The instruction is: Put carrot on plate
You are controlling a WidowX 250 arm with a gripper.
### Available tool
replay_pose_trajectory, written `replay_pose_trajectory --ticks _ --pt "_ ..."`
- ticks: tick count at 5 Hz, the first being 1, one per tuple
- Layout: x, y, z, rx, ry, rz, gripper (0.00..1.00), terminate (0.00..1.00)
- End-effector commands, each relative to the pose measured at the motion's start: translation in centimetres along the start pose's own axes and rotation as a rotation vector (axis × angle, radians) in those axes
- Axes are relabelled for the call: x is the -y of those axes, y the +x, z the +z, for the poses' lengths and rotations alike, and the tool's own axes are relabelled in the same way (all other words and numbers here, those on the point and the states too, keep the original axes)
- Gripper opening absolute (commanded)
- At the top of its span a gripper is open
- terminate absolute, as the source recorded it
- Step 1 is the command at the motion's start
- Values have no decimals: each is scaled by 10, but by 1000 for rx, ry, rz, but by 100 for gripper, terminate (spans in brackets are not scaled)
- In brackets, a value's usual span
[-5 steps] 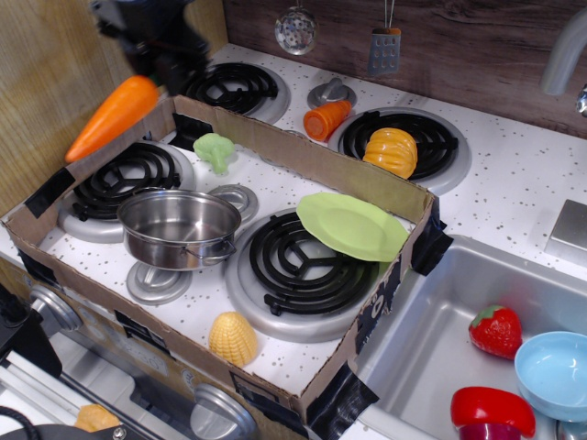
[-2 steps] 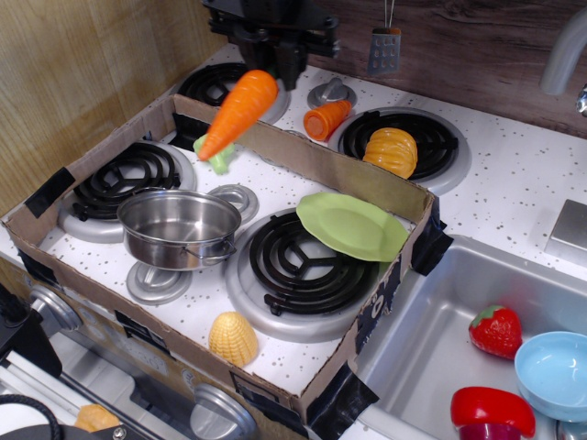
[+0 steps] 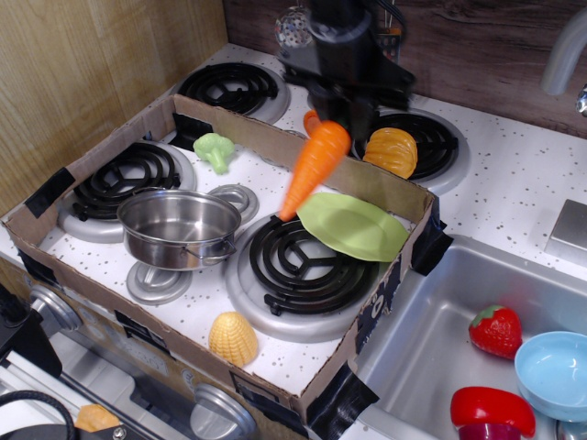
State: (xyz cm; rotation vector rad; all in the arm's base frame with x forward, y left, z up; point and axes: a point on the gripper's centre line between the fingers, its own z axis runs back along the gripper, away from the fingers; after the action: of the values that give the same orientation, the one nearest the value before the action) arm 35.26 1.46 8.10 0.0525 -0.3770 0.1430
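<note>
The long orange carrot (image 3: 313, 166) hangs tip-down in my gripper (image 3: 343, 121), which is shut on its upper end; the thick orange end shows at the fingers. The carrot's tip is in the air just past the left rim of the lime-green plate (image 3: 352, 225). The plate rests tilted on the front right burner (image 3: 295, 260), inside the cardboard tray (image 3: 303, 156). My gripper sits above the tray's back wall, up and left of the plate's middle.
A steel pot (image 3: 179, 225), green broccoli (image 3: 214, 149) and yellow corn (image 3: 233, 337) lie inside the tray. An orange pumpkin (image 3: 393, 150) sits on the back right burner. The sink (image 3: 431, 348) holds a strawberry (image 3: 496, 330), a blue bowl (image 3: 555, 371) and a red piece (image 3: 492, 409).
My gripper has carried the carrot from the far left, across the back of the stove, to the right and down, so it now hangs by the plate's left rim.
</note>
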Motion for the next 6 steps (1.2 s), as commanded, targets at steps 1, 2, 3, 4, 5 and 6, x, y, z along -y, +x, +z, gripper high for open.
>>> replay_pose_trajectory --ticks 1,2,3,4,5,6 --pt "10 6 -3 8 -53 39 0 0" --pt "12 4 -7 40 -65 82 100 0" --pt "13 3 -7 53 -85 102 100 0" --pt "12 4 -6 82 -101 99 100 0" --pt "10 6 0 116 -67 108 100 0" --pt "-3 13 23 195 51 87 100 0"
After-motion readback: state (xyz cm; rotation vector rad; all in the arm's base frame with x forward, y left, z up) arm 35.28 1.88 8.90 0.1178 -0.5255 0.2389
